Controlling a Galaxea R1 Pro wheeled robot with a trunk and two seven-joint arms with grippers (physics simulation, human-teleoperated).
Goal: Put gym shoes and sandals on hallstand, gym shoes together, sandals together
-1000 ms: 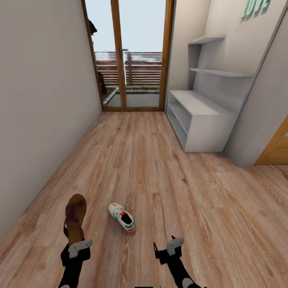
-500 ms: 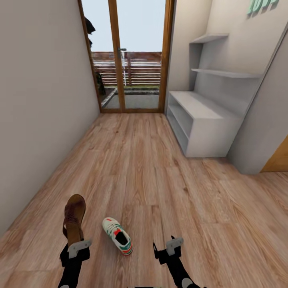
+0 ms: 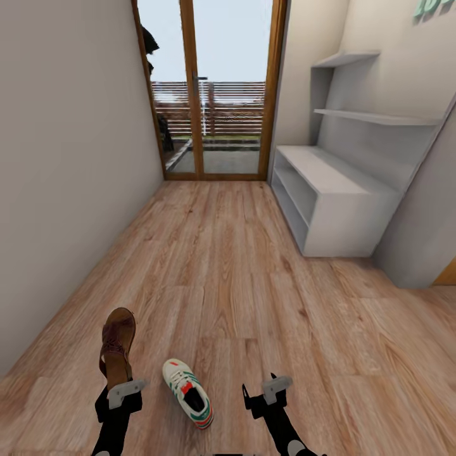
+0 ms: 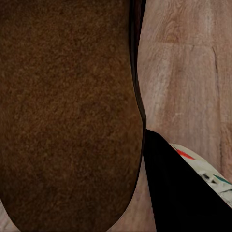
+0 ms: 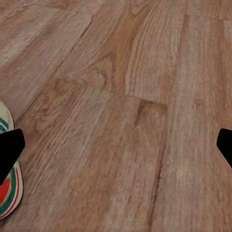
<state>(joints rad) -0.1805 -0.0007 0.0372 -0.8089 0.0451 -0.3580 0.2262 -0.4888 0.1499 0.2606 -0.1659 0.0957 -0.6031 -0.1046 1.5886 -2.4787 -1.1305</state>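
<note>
My left gripper (image 3: 118, 387) is shut on the heel of a brown sandal (image 3: 118, 342), which sticks out forward above the corridor floor (image 3: 240, 285). The sandal's brown sole (image 4: 67, 111) is close up in the left wrist view. One white gym shoe (image 3: 188, 392) with green stripes and red accents lies on the floor between my arms; its edge (image 5: 7, 193) shows in the right wrist view. My right gripper (image 3: 263, 391) hangs open and holds nothing, a little right of the shoe. The light-grey hallstand (image 3: 335, 190) stands against the right wall farther ahead.
A glass door with a wooden frame (image 3: 209, 95) closes the corridor's far end. A plain wall (image 3: 63, 158) runs along the left. Staggered wall shelves (image 3: 373, 117) hang above the hallstand's bench top. A wooden door's edge (image 3: 448, 273) shows at the right.
The whole view has shifted as the camera moved: the hallstand and door slid right, and the gym shoe now sits lower and nearer. Both grippers hold as before.
</note>
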